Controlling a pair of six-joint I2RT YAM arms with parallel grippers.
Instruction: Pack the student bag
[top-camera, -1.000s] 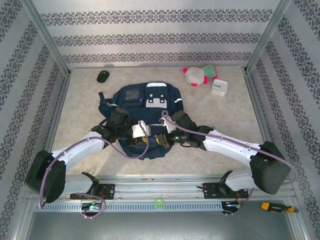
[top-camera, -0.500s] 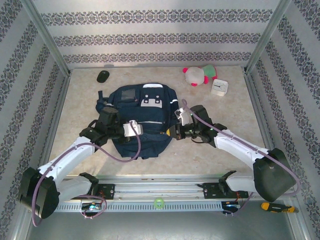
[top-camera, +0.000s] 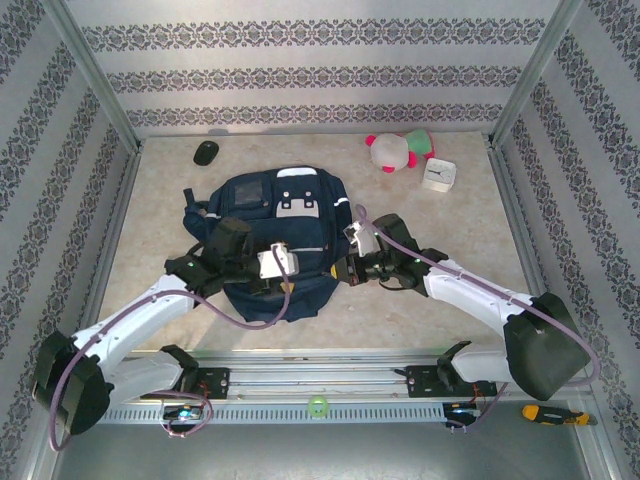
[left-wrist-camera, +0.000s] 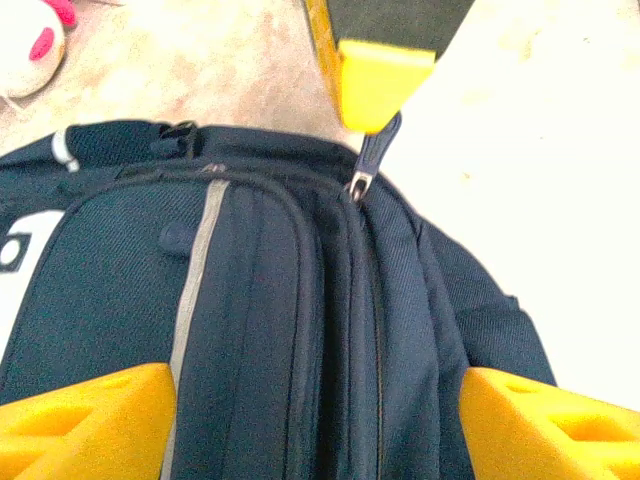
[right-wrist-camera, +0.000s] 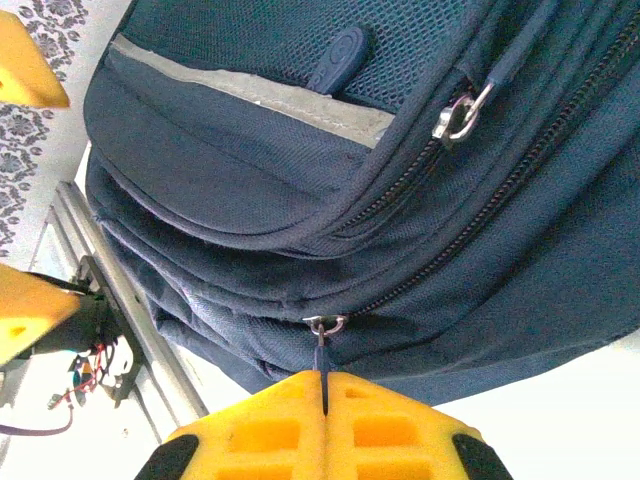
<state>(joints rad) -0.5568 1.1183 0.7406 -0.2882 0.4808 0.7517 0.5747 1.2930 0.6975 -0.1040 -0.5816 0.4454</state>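
The student bag (top-camera: 285, 215), a dark navy backpack with white patches and grey stripes, lies flat mid-table. My right gripper (top-camera: 338, 270) sits at the bag's near right edge, shut on a navy zipper pull (right-wrist-camera: 322, 372) that hangs from a metal slider; the pads (right-wrist-camera: 400, 420) meet around it. In the left wrist view that same pull (left-wrist-camera: 376, 152) runs up into a yellow finger (left-wrist-camera: 385, 85). My left gripper (top-camera: 268, 275) hovers over the bag's near left part, open, and its fingertips (left-wrist-camera: 90, 420) straddle the bag's zipper seams (left-wrist-camera: 330, 330) without gripping.
A black mouse (top-camera: 206, 152) lies at the far left. A pink-and-white plush toy (top-camera: 398, 150) and a small white clock (top-camera: 438, 175) sit at the far right. A yellow-handled tool (top-camera: 550, 413) lies beside the rail at the near right.
The right gripper moved a little to the right with the zipper pull. The left gripper opened. The bag shifted slightly left.
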